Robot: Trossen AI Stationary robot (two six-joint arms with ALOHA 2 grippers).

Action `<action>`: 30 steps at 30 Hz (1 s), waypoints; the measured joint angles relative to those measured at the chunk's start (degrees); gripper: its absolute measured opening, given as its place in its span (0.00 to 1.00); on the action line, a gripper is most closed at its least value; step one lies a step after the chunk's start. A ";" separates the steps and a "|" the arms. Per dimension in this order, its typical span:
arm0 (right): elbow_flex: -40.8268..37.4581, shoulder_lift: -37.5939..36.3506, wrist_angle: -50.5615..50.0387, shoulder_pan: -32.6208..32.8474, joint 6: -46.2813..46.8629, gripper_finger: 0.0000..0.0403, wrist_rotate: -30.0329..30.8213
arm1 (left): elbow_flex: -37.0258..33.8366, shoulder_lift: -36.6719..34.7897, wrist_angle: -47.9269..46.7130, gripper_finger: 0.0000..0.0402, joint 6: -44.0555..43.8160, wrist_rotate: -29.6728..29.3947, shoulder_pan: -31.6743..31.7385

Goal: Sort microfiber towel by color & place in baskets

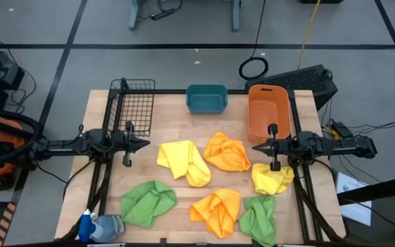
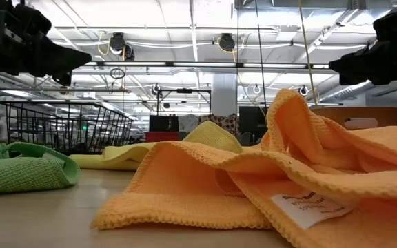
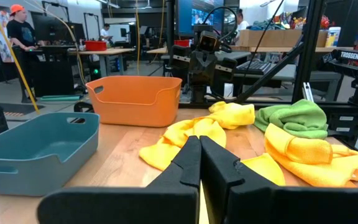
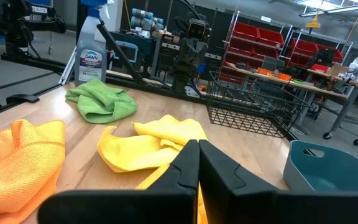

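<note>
Your left claw (image 1: 145,144) is hanging over the left side of the table (image 1: 170,116) with its fingers (image 3: 188,165) pressed together and nothing in them, just in front of the black wire-mesh basket (image 1: 134,103) and pointing across at the big yellow towel (image 1: 182,160). Your right claw (image 1: 256,147) mirrors it on the other side, fingers (image 4: 188,165) also pressed together and empty, hovering right in front of the orange bin (image 1: 267,111) with the smaller yellow towel (image 1: 271,180) lying just below it, toward the front edge. Both arms are up off the table, you can see them hanging high in the low view. Between the two claws sits an orange towel (image 1: 228,151), just beside the big yellow one. Nearer the front edge you've got a green towel (image 1: 148,202) on the left, another orange towel (image 1: 217,210) in the middle, and a second green towel (image 1: 259,218) on the right, right beside that orange one. The three baskets run along the far edge: wire mesh on the left, the teal tub (image 1: 206,99) in the middle, orange bin on the right, and from what the overhead and wrist views show, all three have no towels in them yet. There's also a spray bottle (image 1: 100,226) standing at the front left corner, next to the left green towel.
</note>
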 joint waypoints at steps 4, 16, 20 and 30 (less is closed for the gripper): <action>0.02 0.02 0.00 0.00 -0.01 0.00 0.01 | -0.02 -0.02 -0.02 0.01 0.00 0.00 0.01; 0.02 0.02 0.00 0.00 -0.02 0.00 0.01 | 0.00 -0.02 0.42 0.01 0.00 0.01 0.02; 0.00 0.00 0.00 0.00 0.00 0.00 0.01 | -0.02 -0.02 0.42 0.01 -0.04 0.00 0.02; 0.00 0.01 0.00 0.02 -0.01 0.00 0.01 | -0.01 -0.02 0.42 0.01 1.83 -0.60 0.01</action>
